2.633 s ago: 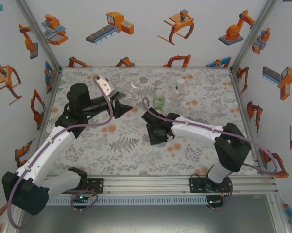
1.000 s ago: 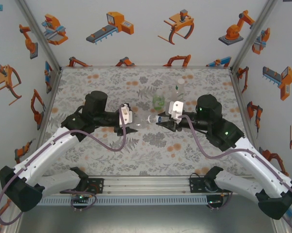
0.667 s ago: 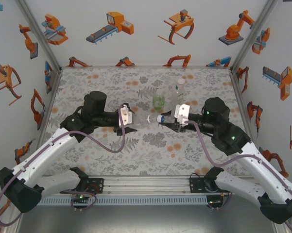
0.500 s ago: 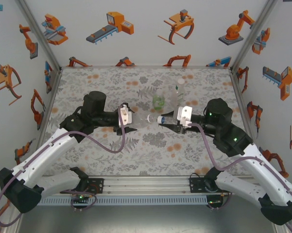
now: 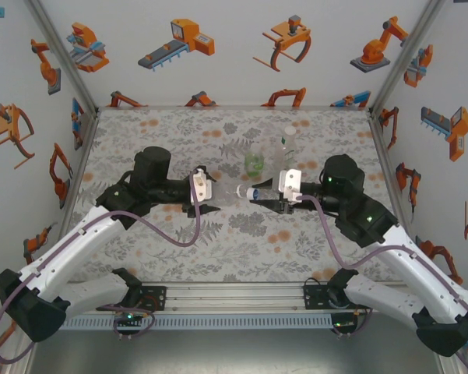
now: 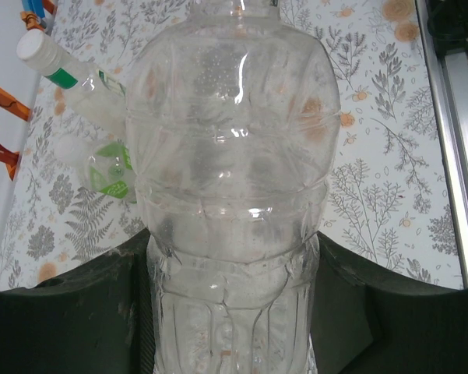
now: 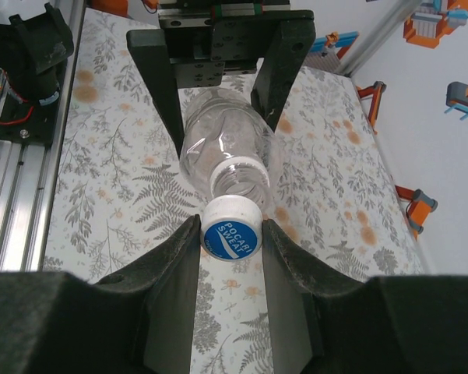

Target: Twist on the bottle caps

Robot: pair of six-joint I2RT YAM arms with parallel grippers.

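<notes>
From above, the left gripper [image 5: 217,198] is clamped on a colourless bottle [image 5: 234,193], which lies on its side above the middle of the table [image 5: 140,132]. Its neck points at the right gripper [image 5: 263,195], which pinches a blue cap [image 5: 253,192] at the bottle's mouth. A green bottle [image 5: 254,162] and a white-capped clear bottle [image 5: 282,149] stand just behind, toward the far edge. The left wrist camera shows its fingers [image 6: 78,312] pressing the held bottle's ribbed lower body from both sides. The right wrist camera shows its fingers [image 7: 171,265] closed on the cap's rim. The cap sits at the open neck, slightly off-centre, and whether they touch cannot be told.
</notes>
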